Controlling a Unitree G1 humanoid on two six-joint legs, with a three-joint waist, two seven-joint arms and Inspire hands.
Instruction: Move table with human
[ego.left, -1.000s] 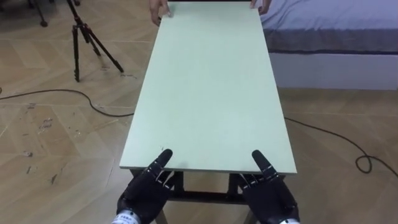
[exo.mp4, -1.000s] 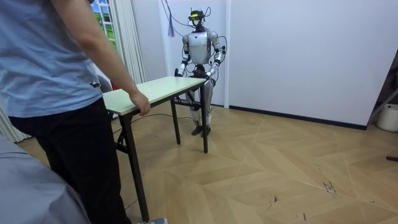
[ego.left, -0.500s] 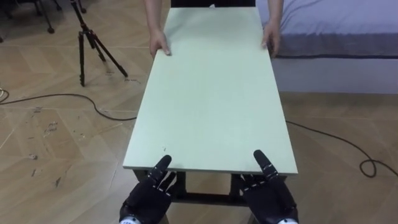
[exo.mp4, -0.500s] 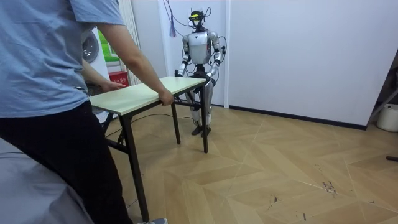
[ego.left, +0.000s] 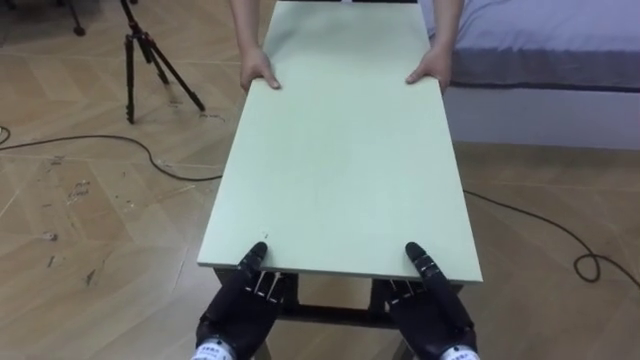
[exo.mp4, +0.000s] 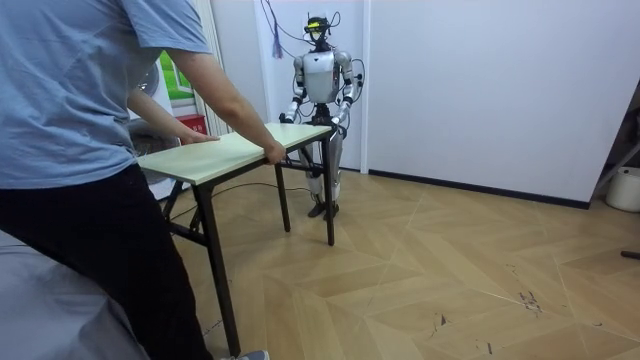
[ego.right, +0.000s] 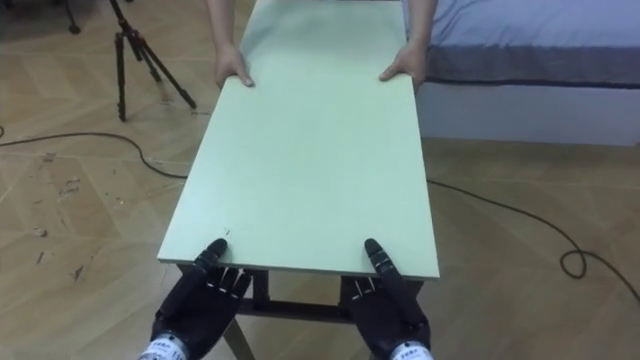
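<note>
At 7 o'clock of the eye view, left hand (ego.left: 240, 312) tucked under the near edge of the tabletop (ego.left: 340, 170), thumb laid up over the top of that edge. At 5 o'clock, right hand (ego.left: 432, 312) set the same way at the other near corner. Cannot tell how far either is closed, with the rest of each hidden beneath the board. Placed much as a second ago, thumbs on the same edge, no slip to either side

Further out, the real change. Person's hand (ego.left: 258, 72) at 11 o'clock and person's other hand (ego.left: 428, 70) at 1 o'clock now clamped on the two long sides, well in from the far end. A second ago, just at the far corners. In the room view, person (exo.mp4: 70, 120) leaning in over that end, one palm flat on top, the other curled round the side edge

Reads as both ends now held and the carry ready to start, or just starting. The table legs (exo.mp4: 329, 205) have not left the floor. Likely calls next for matching the person's push or pull and keeping the near end level

Worth minding on the way: bed (ego.left: 540, 45) close by at 2 o'clock, tripod (ego.left: 140, 50) at 10 o'clock, cable (ego.left: 95, 143) across the floor at 9 o'clock
</note>
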